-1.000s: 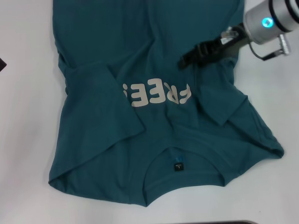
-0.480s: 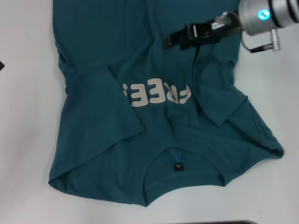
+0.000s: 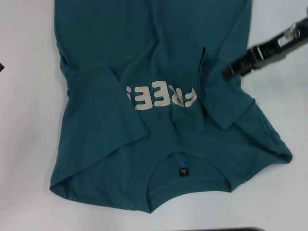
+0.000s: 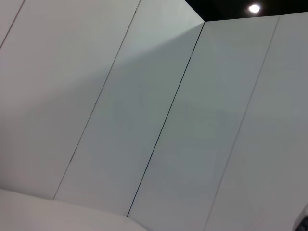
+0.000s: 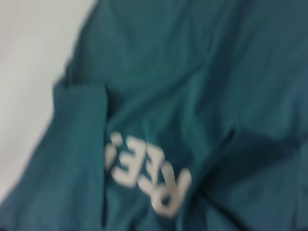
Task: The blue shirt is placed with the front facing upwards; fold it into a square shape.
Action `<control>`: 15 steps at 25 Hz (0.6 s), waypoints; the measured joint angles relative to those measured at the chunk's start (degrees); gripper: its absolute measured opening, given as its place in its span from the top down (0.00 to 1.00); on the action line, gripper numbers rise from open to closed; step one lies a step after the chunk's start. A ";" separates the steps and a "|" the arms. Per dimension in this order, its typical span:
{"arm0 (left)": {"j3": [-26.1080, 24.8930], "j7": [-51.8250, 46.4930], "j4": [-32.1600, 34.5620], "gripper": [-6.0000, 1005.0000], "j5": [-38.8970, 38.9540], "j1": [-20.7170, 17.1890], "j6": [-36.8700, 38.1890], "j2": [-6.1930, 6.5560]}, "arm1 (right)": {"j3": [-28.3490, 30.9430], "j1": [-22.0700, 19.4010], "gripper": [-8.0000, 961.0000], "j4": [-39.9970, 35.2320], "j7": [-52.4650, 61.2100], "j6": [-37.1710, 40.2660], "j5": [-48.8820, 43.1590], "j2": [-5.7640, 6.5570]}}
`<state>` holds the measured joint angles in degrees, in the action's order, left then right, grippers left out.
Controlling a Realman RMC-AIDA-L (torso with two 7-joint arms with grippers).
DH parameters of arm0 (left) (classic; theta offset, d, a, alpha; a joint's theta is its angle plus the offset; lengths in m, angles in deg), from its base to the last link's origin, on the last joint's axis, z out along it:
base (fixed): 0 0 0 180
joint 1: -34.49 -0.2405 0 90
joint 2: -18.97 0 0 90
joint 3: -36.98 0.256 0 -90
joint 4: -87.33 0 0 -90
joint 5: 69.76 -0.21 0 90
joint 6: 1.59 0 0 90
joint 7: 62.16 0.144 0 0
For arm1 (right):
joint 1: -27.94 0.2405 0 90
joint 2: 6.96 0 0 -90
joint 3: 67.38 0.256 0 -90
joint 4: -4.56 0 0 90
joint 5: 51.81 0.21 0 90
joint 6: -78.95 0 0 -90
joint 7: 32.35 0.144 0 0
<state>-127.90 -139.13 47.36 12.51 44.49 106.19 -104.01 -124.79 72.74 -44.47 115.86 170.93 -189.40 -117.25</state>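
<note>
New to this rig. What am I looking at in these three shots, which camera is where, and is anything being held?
It is a two-armed robot with a hand on each arm, set to fold a shirt into a square.

The head view looks down from the robot's head at a white table. On it lies the blue shirt, front up, collar and black neck tag nearest the robot, with off-white letters on the chest. Both sleeves are already folded inward over the body. The right hand reaches in from the right edge, just over the folded right sleeve; it is open and holds no cloth.

The right wrist view comes from that arm's own camera, looking onto the same shirt and letters.

The left wrist view shows only pale wall panels, so that arm is pointed away from the table; its hand is not visible.
</note>
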 joint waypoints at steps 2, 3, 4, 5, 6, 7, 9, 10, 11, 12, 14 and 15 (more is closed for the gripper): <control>-0.01 -0.05 -0.02 0.28 0.00 -0.02 -0.03 -0.04 | -0.66 0.30 0.29 0.25 -0.34 0.97 -2.81 -0.77; 0.00 -0.07 -0.04 0.28 0.00 0.02 -0.03 -0.05 | -0.99 0.59 0.29 0.38 -0.53 1.27 -4.59 -1.30; 0.00 -0.09 -0.06 0.28 0.01 0.07 -0.04 -0.05 | -1.25 0.86 0.29 0.39 -0.62 1.61 -6.36 -1.86; 0.00 -0.10 -0.05 0.28 0.03 0.19 -0.04 -0.04 | -1.46 1.17 0.29 0.27 -0.68 2.11 -8.05 -2.48; 0.00 -0.10 -0.04 0.28 0.04 0.26 -0.03 -0.01 | -1.57 1.44 0.29 -0.03 -0.67 2.53 -9.50 -2.92; 0.01 -0.10 0.02 0.28 0.04 0.34 -0.04 0.04 | -1.62 1.60 0.29 -0.40 -0.63 2.88 -10.60 -3.29; 0.06 -0.10 0.12 0.28 0.05 0.43 -0.03 0.05 | -1.60 1.80 0.29 -1.37 -0.43 3.22 -12.48 -3.80; 0.08 -0.11 0.12 0.28 0.06 0.45 -0.03 0.03 | -1.55 1.84 0.29 -1.87 -0.35 3.25 -13.12 -3.97; 0.09 -0.11 0.13 0.28 0.06 0.46 -0.03 0.00 | -1.44 1.84 0.29 -2.28 -0.32 3.26 -13.46 -4.01; 0.09 -0.11 0.15 0.28 0.07 0.45 -0.02 -0.03 | -1.41 1.84 0.29 -2.59 -0.29 3.27 -13.62 -4.03; 0.09 -0.10 0.20 0.28 0.08 0.33 0.06 -0.05 | -1.52 1.72 0.29 -2.91 -0.28 3.26 -13.83 -3.98; 0.09 -0.11 0.22 0.28 0.09 0.25 0.08 -0.07 | -1.61 1.65 0.29 -2.95 -0.34 3.26 -14.04 -3.94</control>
<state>-127.81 -139.24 47.58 12.59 44.74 106.27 -104.08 -126.40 74.39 -47.42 115.53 174.19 -203.44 -121.20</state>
